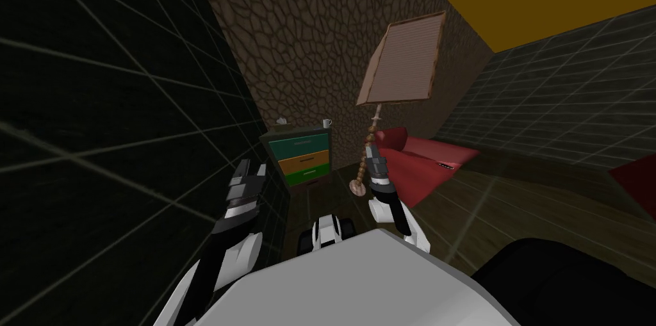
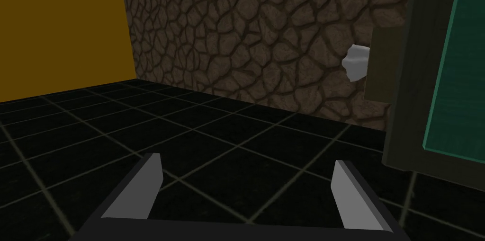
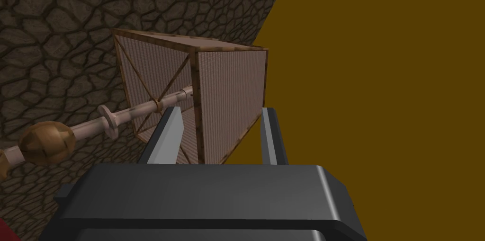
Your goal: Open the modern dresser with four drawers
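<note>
The dresser (image 1: pixel 300 157) stands against the stone wall, with teal, orange and green drawer fronts and a dark one at the bottom, all flush. My left gripper (image 1: pixel 250 170) hovers short of its left side, open. In the left wrist view the fingers (image 2: pixel 142 191) stand wide apart over dark tiles, with the dresser's frame and teal drawer front (image 2: pixel 455 63) off to one side of the gripper (image 2: pixel 246 191). My right gripper (image 1: pixel 372 148) is raised near the lamp pole, and its wrist view shows the gripper (image 3: pixel 220 134) open with nothing between its fingers.
A floor lamp (image 1: pixel 402 59) with a boxy shade leans right of the dresser, its base (image 1: pixel 359 186) on the floor. A red sofa (image 1: pixel 428 163) lies beyond it. A small white mug and something white and crumpled sit on the dresser top. A dark tiled wall runs close on my left.
</note>
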Controlling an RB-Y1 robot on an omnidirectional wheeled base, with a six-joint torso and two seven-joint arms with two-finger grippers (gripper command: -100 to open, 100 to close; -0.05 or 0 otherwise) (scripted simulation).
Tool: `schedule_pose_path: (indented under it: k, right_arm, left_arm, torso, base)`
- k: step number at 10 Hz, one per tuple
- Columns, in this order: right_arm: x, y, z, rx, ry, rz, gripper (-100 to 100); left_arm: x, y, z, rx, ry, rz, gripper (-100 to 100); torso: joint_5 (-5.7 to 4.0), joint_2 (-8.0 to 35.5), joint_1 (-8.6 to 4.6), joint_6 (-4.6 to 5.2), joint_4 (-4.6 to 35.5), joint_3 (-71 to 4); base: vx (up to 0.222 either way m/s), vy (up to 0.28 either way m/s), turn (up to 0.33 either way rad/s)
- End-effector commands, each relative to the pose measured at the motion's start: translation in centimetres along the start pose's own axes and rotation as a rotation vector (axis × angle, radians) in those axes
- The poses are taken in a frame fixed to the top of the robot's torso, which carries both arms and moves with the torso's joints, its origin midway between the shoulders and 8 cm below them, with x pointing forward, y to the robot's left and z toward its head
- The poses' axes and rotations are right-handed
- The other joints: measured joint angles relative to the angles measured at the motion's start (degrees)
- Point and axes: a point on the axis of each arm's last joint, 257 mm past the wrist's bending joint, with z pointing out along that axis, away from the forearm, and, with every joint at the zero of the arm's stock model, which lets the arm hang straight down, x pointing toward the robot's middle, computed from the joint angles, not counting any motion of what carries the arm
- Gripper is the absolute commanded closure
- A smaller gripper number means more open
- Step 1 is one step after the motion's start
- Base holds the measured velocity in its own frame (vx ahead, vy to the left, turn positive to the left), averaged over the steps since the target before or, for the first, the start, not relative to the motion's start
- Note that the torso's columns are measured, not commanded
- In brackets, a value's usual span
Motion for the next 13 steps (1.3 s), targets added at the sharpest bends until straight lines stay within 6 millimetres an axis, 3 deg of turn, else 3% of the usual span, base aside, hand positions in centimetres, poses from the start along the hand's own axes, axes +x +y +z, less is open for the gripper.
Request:
schedule_pose_path:
  k: [1, 13]
  right_arm:
    - [0.0, 0.0, 0.0, 0.0, 0.0, 0.0, 0]
    - [0.0, 0.0, 0.0, 0.0, 0.0, 0.0, 0]
  left_arm:
    - [0.3, 1.5, 0.0, -0.054, 0.037, 0.024, -100]
    - [-0.9, 8.2, -1.0, -0.297, -0.001, 0.024, -100]
  torso:
    - [-0.01, 0.0, -0.03, 0.0, 0.0, 0.0]
    - [0.02, 0.1, 0.07, 0.0, 0.0, 0.1]
  base:
    - [0.133, -0.025, -0.013]
    - [0.125, -0.016, -0.015]
